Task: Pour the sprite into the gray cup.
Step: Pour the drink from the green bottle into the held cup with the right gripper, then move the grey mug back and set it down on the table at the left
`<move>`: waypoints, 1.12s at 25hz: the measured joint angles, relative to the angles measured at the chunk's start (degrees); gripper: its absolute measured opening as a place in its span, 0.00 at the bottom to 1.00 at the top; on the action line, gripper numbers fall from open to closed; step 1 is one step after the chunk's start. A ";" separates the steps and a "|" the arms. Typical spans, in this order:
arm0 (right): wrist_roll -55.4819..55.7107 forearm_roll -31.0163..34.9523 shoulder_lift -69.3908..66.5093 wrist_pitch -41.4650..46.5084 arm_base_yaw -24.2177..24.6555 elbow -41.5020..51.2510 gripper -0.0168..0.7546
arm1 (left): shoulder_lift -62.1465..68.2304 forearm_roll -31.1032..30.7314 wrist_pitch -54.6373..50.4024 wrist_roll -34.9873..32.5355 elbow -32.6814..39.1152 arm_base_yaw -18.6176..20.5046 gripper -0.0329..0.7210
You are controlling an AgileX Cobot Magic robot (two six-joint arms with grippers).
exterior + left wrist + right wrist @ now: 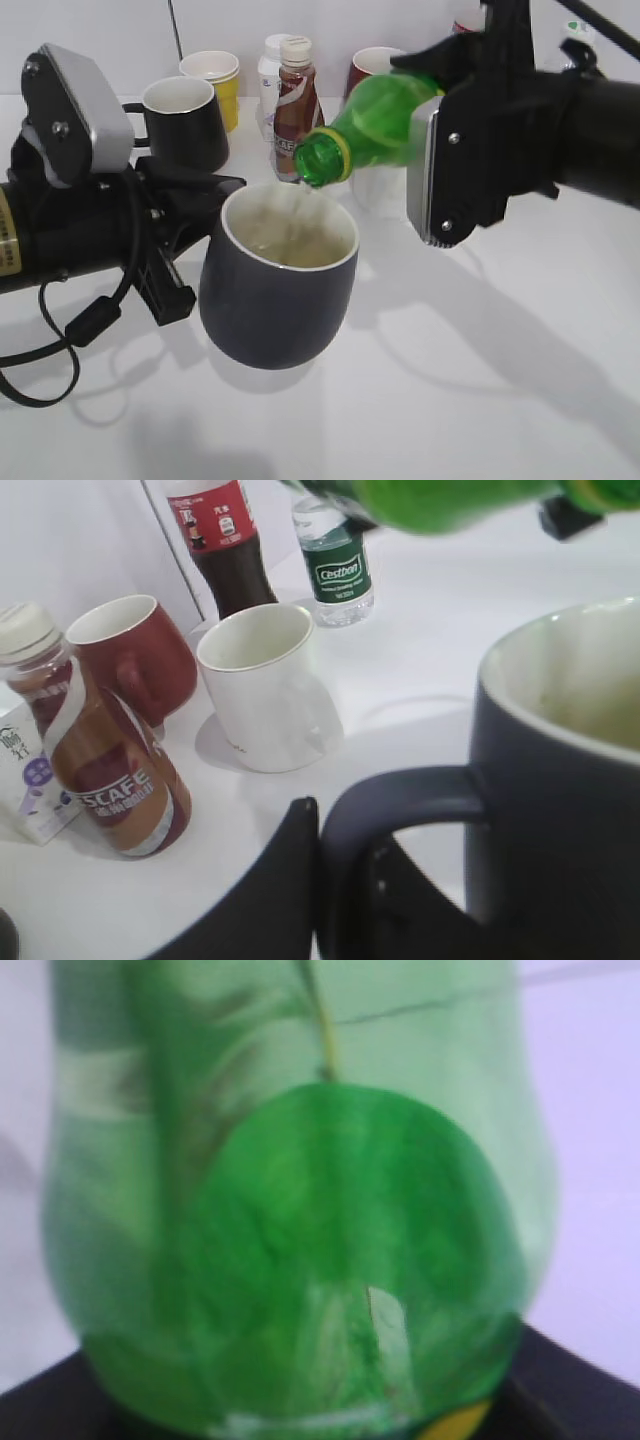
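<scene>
Sprite bottle (385, 125) tipped mouth-down over the gray cup (278, 288).

The right hand (440, 165) clamps the bottle's body, its open neck just above the cup's rim, and pale liquid lies inside. The left hand (330, 880) grips the cup's handle and holds it above the bench (480, 380), toward the front edge; other mugs and bottles stand along the back edge.

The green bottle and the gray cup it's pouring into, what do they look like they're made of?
The green bottle looks like thin translucent plastic: light passes through its glossy wall. The gray cup seems to be glazed ceramic, though that is a guess: matte charcoal outside, cream-white inside, with a thick rim and loop handle.
</scene>
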State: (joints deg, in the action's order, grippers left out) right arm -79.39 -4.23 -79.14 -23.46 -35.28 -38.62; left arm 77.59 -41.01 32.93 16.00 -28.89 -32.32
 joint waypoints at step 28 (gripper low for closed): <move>61.94 20.34 4.47 4.45 5.24 1.46 0.56 | 17.81 39.39 22.19 -22.97 0.01 17.62 0.11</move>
State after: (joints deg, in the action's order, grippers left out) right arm -17.45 16.10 -74.67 -19.01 -30.04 -37.17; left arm 95.39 -1.62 55.13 -6.96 -28.88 -14.70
